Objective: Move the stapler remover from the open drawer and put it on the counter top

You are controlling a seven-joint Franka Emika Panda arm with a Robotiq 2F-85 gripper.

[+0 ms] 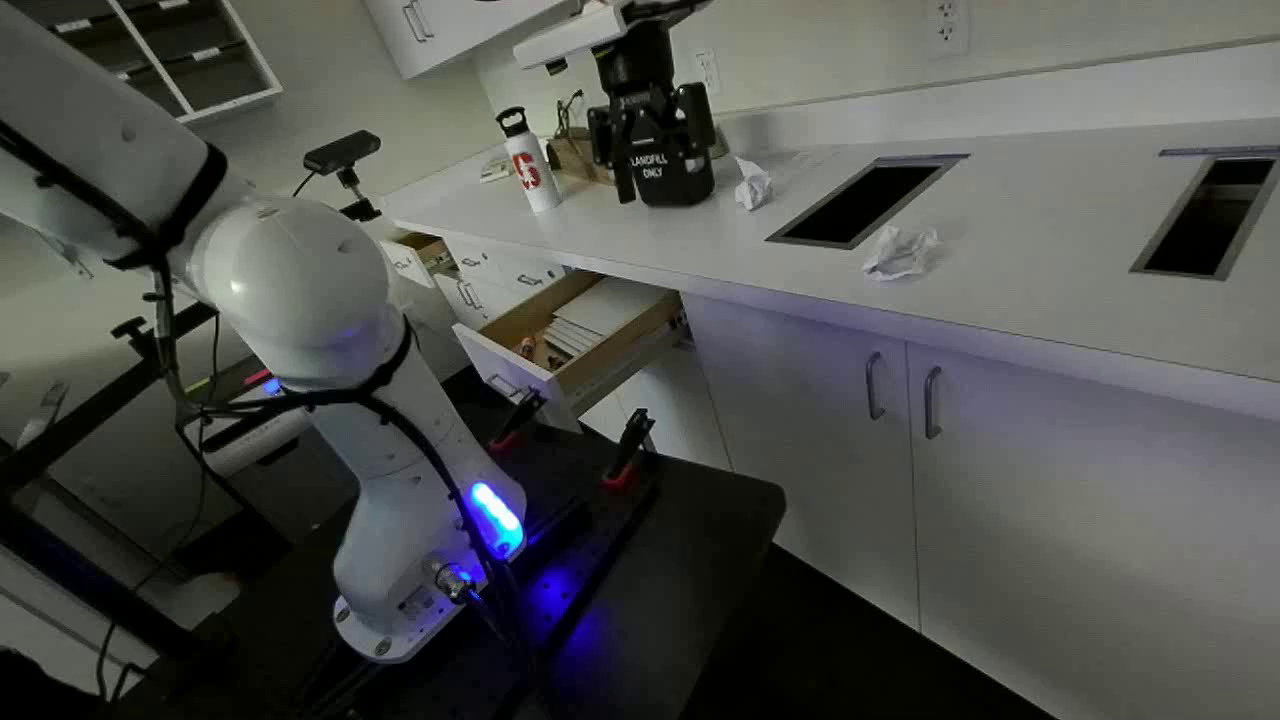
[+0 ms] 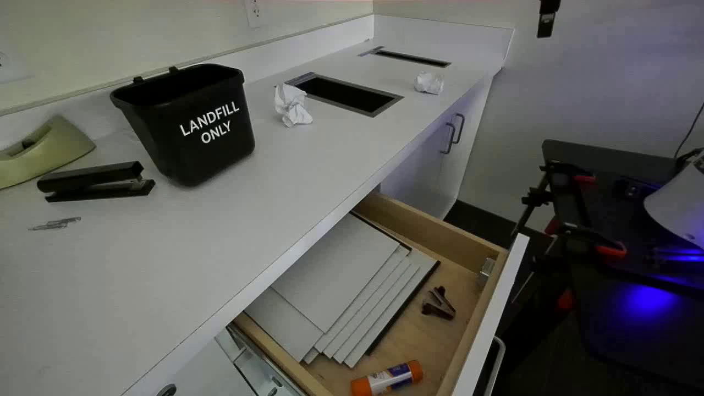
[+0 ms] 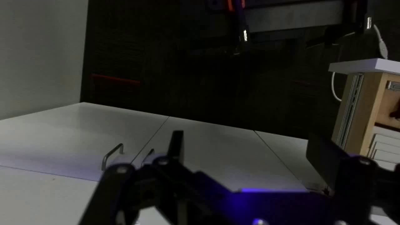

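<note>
The stapler remover (image 2: 439, 303) is a small dark brown clip-like thing lying in the open drawer (image 2: 404, 341), between grey-white boards and the drawer front. In the wrist view, a dark reddish bit of the stapler remover (image 3: 396, 113) shows at the right edge, inside the drawer (image 3: 372, 100). The drawer (image 1: 625, 350) stands open below the white counter top (image 1: 1060, 230), which also shows in an exterior view (image 2: 236, 231). My gripper (image 1: 662, 165) is raised and appears in front of the black bin. In the wrist view, the gripper (image 3: 248, 150) is open with nothing between its fingers.
A black bin (image 2: 198, 132), a stapler (image 2: 96, 181), a tape dispenser (image 2: 47, 148), paper clips (image 2: 55, 224) and crumpled papers (image 2: 291, 104) are on the counter. A white bottle (image 1: 532, 172) stands there too. A glue stick (image 2: 388, 378) and boards (image 2: 335, 275) lie in the drawer.
</note>
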